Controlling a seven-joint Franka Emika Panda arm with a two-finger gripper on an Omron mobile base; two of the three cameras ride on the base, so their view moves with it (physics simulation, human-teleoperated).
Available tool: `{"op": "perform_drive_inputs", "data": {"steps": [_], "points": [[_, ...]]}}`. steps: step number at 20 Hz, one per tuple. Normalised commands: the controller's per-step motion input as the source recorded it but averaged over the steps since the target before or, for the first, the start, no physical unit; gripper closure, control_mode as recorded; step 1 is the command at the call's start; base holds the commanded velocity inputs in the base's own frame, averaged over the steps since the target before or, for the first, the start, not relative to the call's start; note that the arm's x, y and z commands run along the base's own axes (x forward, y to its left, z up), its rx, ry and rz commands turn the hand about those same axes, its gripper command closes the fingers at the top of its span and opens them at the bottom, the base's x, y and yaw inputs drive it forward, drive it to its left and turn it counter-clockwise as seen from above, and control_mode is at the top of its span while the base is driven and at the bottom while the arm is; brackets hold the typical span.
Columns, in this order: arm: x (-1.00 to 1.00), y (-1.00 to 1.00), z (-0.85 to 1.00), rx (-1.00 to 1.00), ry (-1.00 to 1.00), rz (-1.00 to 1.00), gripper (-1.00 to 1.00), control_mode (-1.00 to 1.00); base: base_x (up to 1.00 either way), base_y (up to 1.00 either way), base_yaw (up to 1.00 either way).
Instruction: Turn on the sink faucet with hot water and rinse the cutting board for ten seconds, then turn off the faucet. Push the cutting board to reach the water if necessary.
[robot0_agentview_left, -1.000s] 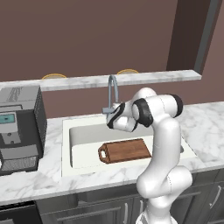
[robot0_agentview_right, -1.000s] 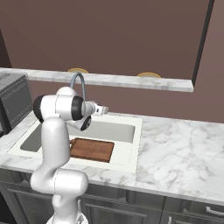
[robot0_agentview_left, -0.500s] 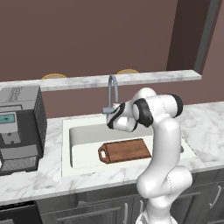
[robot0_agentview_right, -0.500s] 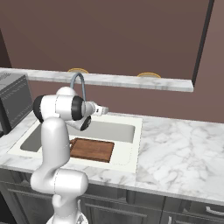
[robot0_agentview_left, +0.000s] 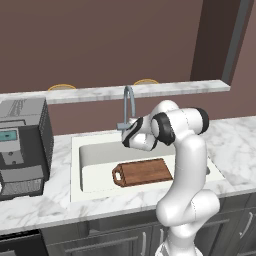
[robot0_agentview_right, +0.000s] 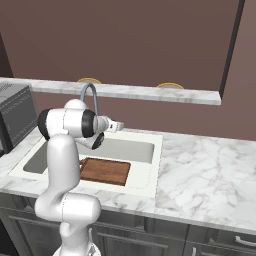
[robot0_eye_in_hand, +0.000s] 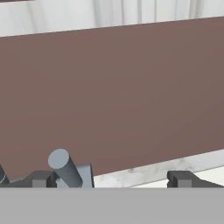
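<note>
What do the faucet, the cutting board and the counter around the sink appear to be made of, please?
The sink faucet looks like brushed grey metal: an even, dull grey with no bright glints. The cutting board looks like wood, reddish-brown with faint lengthwise grain. The counter looks like polished white marble, judging by its grey veining, though this could be an imitation. The sink is a plain off-white, perhaps ceramic or composite.

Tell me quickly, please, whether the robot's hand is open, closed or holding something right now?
Hand: open, holding nothing; its tips stand wide apart, with the sink faucet's lever beside one tip.
</note>
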Motion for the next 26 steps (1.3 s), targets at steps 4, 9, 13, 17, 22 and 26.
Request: {"op": "perform_drive_inputs", "data": {"steps": [4, 9, 13, 17, 22, 26], "points": [[0.0, 0.0, 0.0, 0.0, 0.0, 0.0, -1.0, -1.0, 0.0, 0.0, 0.0], [0.0, 0.03, 0.0, 0.0, 0.0, 0.0, -1.0, -1.0, 0.0, 0.0, 0.0], [0.0, 0.1, 0.0, 0.0, 0.0, 0.01, -1.0, -1.0, 0.0, 0.0, 0.0], [0.01, 0.05, 0.0, 0.0, 0.0, 0.0, -1.0, -1.0, 0.0, 0.0, 0.0], [0.04, 0.0, 0.0, 0.0, 0.0, 0.0, -1.0, -1.0, 0.0, 0.0, 0.0], [0.1, 0.0, 0.0, 0.0, 0.0, 0.0, -1.0, -1.0, 0.0, 0.0, 0.0]]}}
